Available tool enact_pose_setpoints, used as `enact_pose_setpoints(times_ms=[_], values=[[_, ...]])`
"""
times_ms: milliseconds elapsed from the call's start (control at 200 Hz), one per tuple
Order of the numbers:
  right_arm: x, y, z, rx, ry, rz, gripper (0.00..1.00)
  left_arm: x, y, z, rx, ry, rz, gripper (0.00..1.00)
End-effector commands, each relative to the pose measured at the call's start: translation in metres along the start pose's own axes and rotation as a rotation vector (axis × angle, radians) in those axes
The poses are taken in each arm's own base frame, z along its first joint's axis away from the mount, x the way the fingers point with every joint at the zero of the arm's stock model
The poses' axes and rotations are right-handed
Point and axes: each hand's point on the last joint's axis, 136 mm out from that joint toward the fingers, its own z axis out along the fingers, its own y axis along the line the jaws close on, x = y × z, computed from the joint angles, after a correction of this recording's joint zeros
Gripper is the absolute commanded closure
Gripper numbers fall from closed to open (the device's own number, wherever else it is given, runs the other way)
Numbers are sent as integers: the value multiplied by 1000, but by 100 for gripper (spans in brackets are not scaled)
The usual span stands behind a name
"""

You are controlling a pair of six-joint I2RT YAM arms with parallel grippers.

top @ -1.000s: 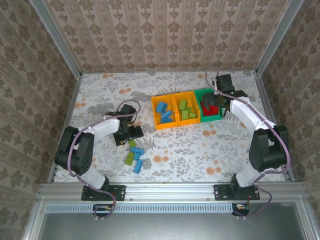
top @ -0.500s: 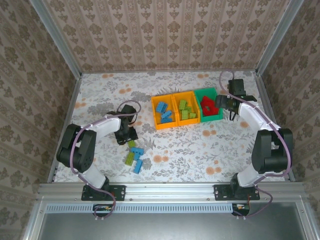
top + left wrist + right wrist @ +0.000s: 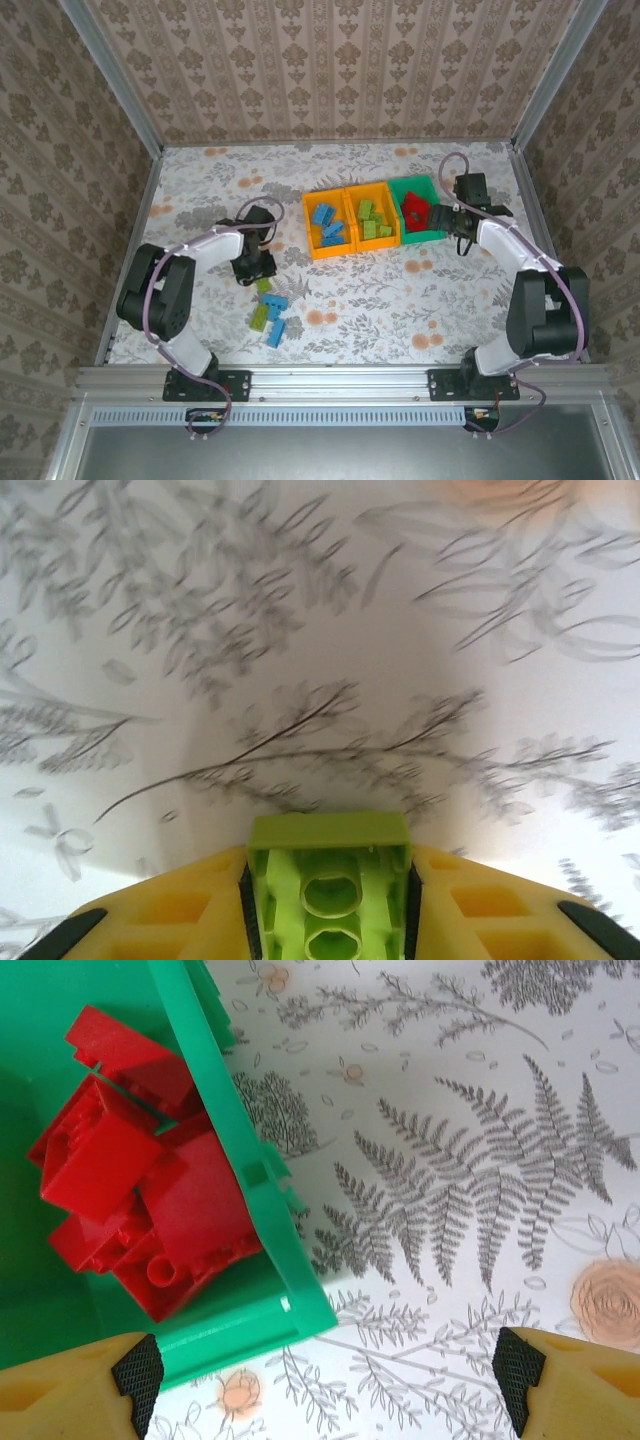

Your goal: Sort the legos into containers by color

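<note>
Between the fingers (image 3: 150, 915) of the left gripper (image 3: 328, 872), a lime green brick (image 3: 328, 885) runs off the frame's bottom edge; beyond the jaws the floral tabletop (image 3: 300, 630) blurs. Ahead-left of the right gripper's (image 3: 326, 1370) spread jaws, the green bin (image 3: 250, 1180) is cropped.

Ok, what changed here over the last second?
The left gripper closed on a lime green brick. The right gripper pulled back from over the green bin towards its own side, jaws open and empty. The row of bins and the loose bricks by the left arm stayed put.
</note>
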Motion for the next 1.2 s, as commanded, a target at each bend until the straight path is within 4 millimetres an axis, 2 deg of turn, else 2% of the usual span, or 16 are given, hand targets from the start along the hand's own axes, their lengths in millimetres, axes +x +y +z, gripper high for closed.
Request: enact_pose_setpoints(times_ms=[0, 60, 85, 175, 195, 280, 375, 540, 720, 830, 985, 1085, 1195], values=[[6, 3, -12, -32, -20, 30, 11, -33, -41, -15, 135, -96, 59, 62], [11, 2, -13, -32, -19, 35, 11, -47, -52, -27, 158, -132, 75, 62], [13, 1, -13, -31, -17, 39, 11, -44, -67, -33, 175, -145, 116, 62], [24, 1, -10, -37, 7, 49, 11, -62, -103, -62, 241, -225, 187, 62], [21, 2, -17, -49, -17, 52, 11, -65, -110, -65, 250, -235, 204, 61], [26, 8, -21, -87, -16, 47, 12, -80, -151, -92, 332, -302, 278, 61], [33, 18, -26, -117, -17, 15, 13, -90, -197, -110, 455, -336, 342, 61], [55, 33, -30, -143, 0, -44, 13, -94, -271, -123, 658, -323, 426, 61], [80, 48, -32, -189, 2, -78, 13, -89, -331, -119, 801, -315, 511, 61], [90, 51, -34, -203, -1, -75, 13, -86, -350, -112, 830, -304, 528, 61], [89, 58, -44, -242, -35, -95, 13, -86, -353, -91, 813, -262, 497, 59], [88, 69, -53, -277, -56, -148, 13, -86, -349, -87, 800, -263, 485, 50], [95, 95, -62, -347, -78, -257, 13, -87, -345, -90, 793, -285, 486, 32]])
